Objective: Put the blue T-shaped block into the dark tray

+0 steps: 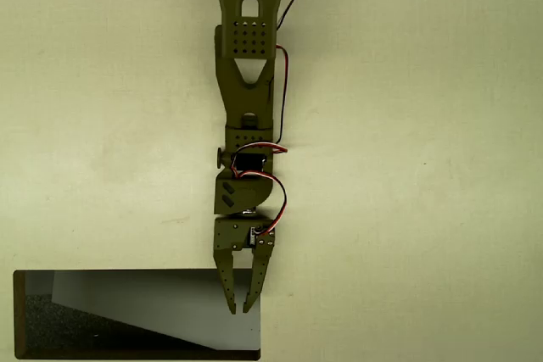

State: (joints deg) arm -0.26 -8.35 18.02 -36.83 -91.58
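In the overhead view the olive fingers [240, 306] stand nearly together, only a narrow gap at the tips, with nothing between them. They hang over the right end of the dark tray [17, 315], above its pale grey patch [161, 307]. The cream bench [424, 167] spreads bare on every side.

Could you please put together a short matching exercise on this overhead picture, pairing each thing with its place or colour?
Things:
1. gripper
2. dark tray
3. pale grey slanted patch
4. red wire

Descriptions:
A. inside the tray, over its black speckled floor
B. looped along the arm's wrist
C. olive green, fingers nearly together, over the tray's right part
D. at the lower left of the picture, with a thin dark-brown rim

Pairs: 1-C, 2-D, 3-A, 4-B
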